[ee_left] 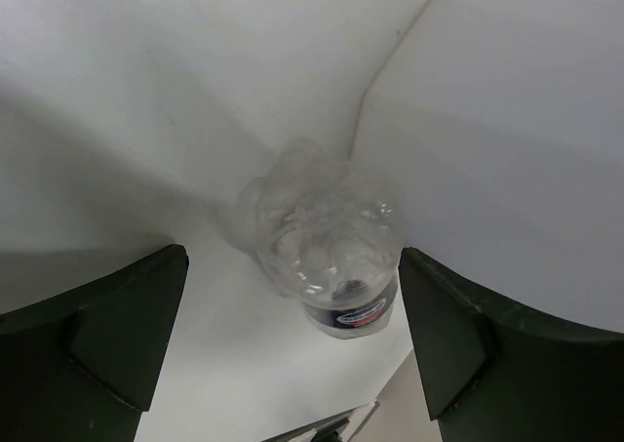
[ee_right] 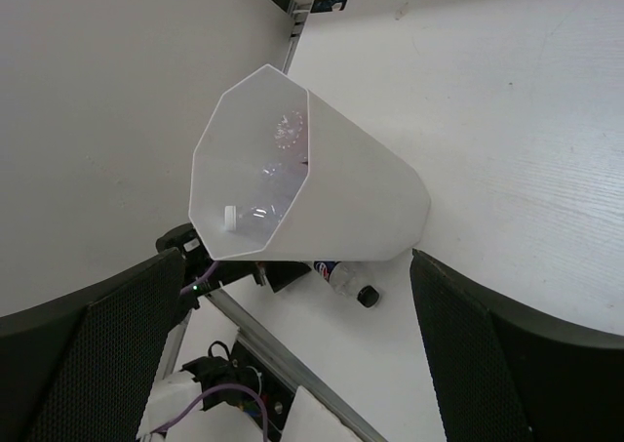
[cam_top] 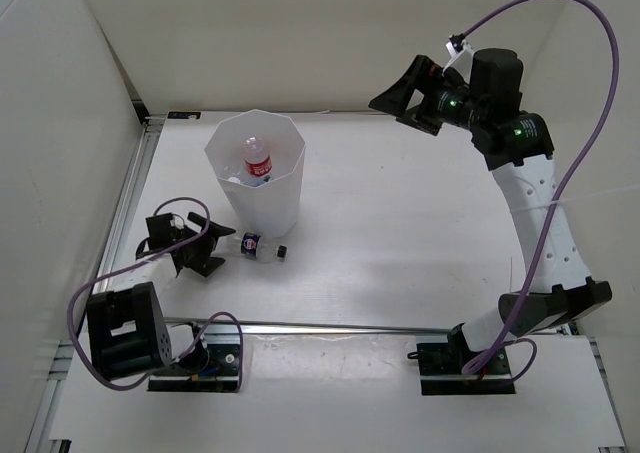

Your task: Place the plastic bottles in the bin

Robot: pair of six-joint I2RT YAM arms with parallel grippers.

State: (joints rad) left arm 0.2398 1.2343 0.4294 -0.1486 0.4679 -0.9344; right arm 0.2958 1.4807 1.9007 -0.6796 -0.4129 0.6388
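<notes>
Above: one bin [cam_top: 270,208] holds a red-capped bottle [cam_top: 258,158]. One dark-capped bottle [cam_top: 262,248] lies on the counter [cam_top: 400,233] at the tips of the wide left end effector [cam_top: 205,243].

Left wrist: it lies between the spread fingers [ee_left: 97,354], just beside the bin.

Right wrist: the right end effector [cam_top: 392,103] is wide and empty, well apart from the bin.

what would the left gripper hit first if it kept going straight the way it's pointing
The lying dark-labelled bottle, dead ahead of the open left gripper; the bin wall stands just right of that line. Exact gap unclear.

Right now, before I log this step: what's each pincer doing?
Left pincer: open, facing the lying black-capped bottle, not gripping it.
Right pincer: open, holding nothing.
</notes>
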